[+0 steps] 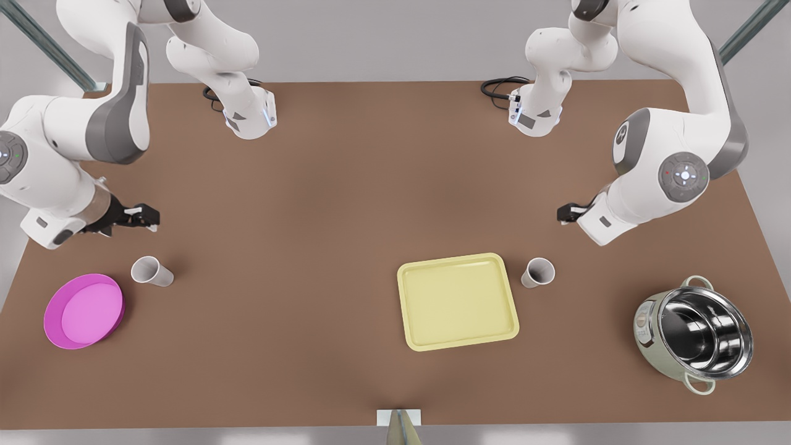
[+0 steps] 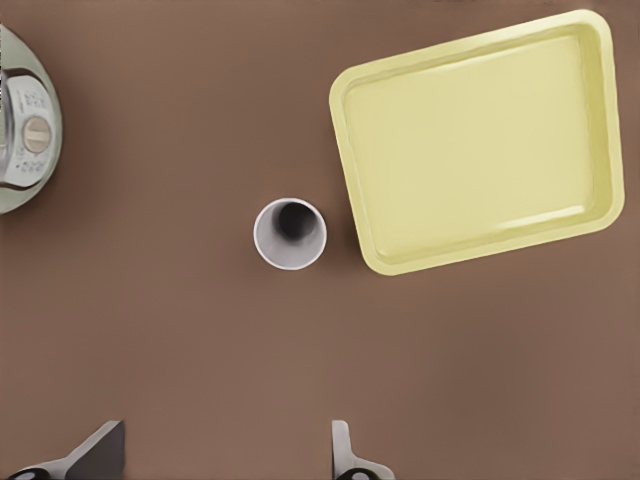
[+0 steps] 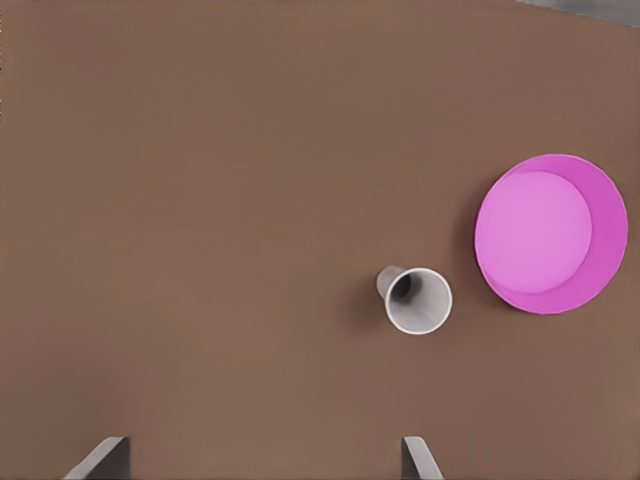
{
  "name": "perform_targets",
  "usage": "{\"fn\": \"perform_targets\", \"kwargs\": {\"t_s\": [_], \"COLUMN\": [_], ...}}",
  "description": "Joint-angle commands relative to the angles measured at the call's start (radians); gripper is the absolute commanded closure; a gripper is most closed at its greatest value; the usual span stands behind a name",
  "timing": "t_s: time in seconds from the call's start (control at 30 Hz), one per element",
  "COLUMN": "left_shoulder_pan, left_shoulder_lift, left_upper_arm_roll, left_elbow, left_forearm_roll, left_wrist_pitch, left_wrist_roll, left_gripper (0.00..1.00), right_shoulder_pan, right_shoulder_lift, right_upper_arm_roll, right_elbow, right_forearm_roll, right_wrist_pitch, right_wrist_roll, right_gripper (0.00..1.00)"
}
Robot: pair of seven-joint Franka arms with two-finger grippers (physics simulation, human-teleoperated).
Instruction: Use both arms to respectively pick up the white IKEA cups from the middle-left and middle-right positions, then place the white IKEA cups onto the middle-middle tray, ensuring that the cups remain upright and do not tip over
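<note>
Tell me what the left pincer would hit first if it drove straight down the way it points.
Probably bare brown tabletop. The open left pincer looks down with the small off-white tapered cup ahead of its fingertips, not between them; the pale yellow rectangular tray lies beyond. Depth is unclear.

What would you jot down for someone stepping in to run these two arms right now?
Left gripper: open, empty, hanging above the table behind the cup by the tray.
Right gripper: open, empty, hanging behind the cup by the pink plate.
Both cups stand upright on the table. One sits just off the yellow tray, on the front view's right; the other is beside the pink plate. The steel pot stands off to the front view's right.
Done: nothing gripped yet.
Left: grasp each cup, set both upright on the tray.
</note>
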Motion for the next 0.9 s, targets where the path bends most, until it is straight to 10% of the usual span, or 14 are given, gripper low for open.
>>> {"fn": "perform_targets", "kwargs": {"t_s": [0.0,0.23,0.77,0.87], "left_shoulder_pan": [0.0,0.048,0.075,0.075], "left_shoulder_lift": [0.0,0.304,0.275,0.281], "left_upper_arm_roll": [0.0,0.009,0.012,0.011], "left_elbow": [0.0,0.047,-0.362,-0.369], "left_forearm_roll": [0.0,-0.005,-0.008,-0.02], "left_wrist_pitch": [0.041,0.377,0.724,0.729], "left_wrist_roll": [-0.052,-0.057,-0.052,-0.057], "left_gripper": [0.0,0.0,0.0,0.39], "right_shoulder_pan": [0.0,-0.169,-0.361,-0.361], "right_shoulder_lift": [-0.002,0.231,0.417,0.418], "right_upper_arm_roll": [0.0,-0.004,-0.004,-0.004], "right_elbow": [-0.001,0.073,-0.061,-0.104], "right_forearm_roll": [-0.002,-0.015,0.147,0.117], "right_wrist_pitch": [0.039,0.192,0.406,0.45], "right_wrist_roll": [-0.078,-0.155,-0.313,-0.319], "right_gripper": [0.0,0.0,0.0,0.0]}}
